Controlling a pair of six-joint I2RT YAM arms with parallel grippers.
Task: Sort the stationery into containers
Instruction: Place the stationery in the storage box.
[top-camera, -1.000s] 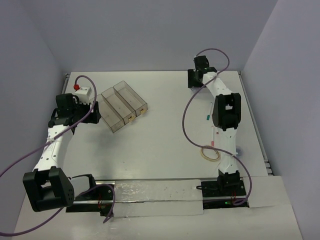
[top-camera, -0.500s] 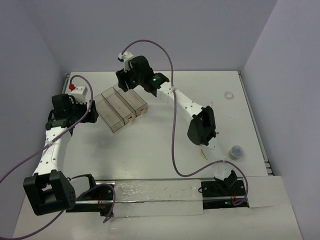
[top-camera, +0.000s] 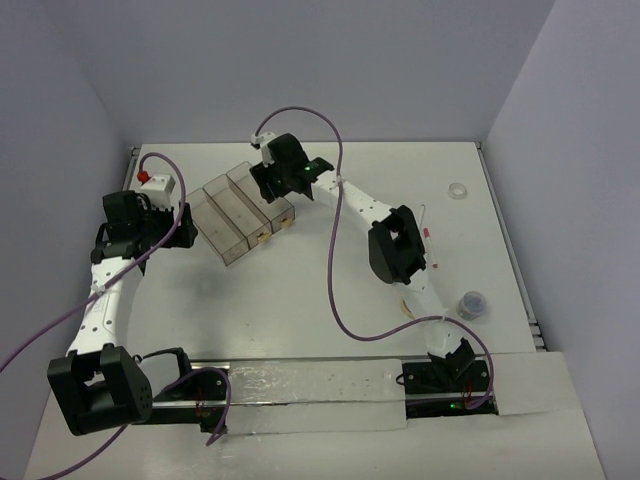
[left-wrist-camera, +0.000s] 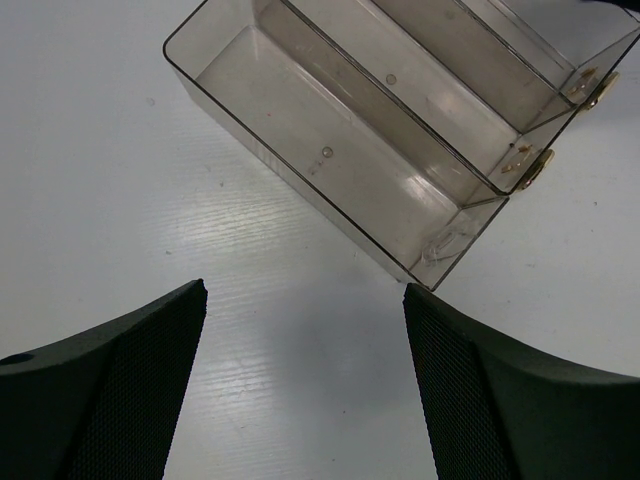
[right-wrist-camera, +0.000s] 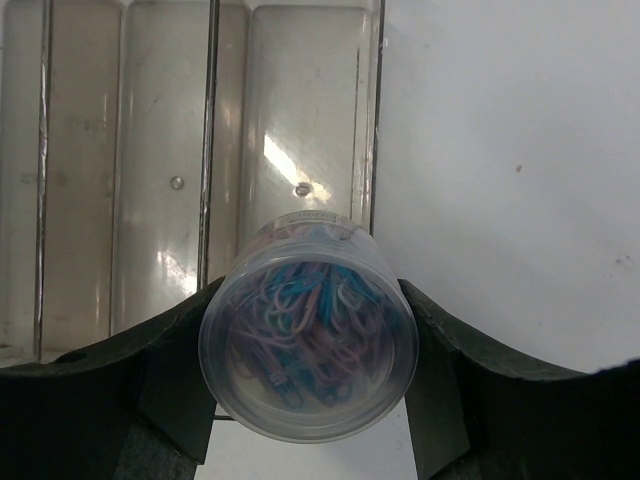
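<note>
Three joined clear bins (top-camera: 238, 213) stand at the table's middle left, with tan tabs at their near-right end. My right gripper (top-camera: 268, 183) hovers over their far end. In the right wrist view it (right-wrist-camera: 308, 322) is shut on a clear round tub of coloured paper clips (right-wrist-camera: 308, 340), held above the end bin (right-wrist-camera: 310, 130). My left gripper (top-camera: 183, 228) is open and empty just left of the bins (left-wrist-camera: 400, 130), low over the table (left-wrist-camera: 305, 300). A clear ring (top-camera: 459, 191), a bluish-grey round piece (top-camera: 472, 303), thin white pens (top-camera: 429, 237) and a tan rubber band (top-camera: 413, 309) lie at the right.
A red-topped white mount (top-camera: 155, 186) sits at the far left on the left arm's wrist. Purple cables loop over both arms (top-camera: 335, 270). A raised rail with a clear strip (top-camera: 310, 385) runs along the near edge. Walls close off the back and both sides.
</note>
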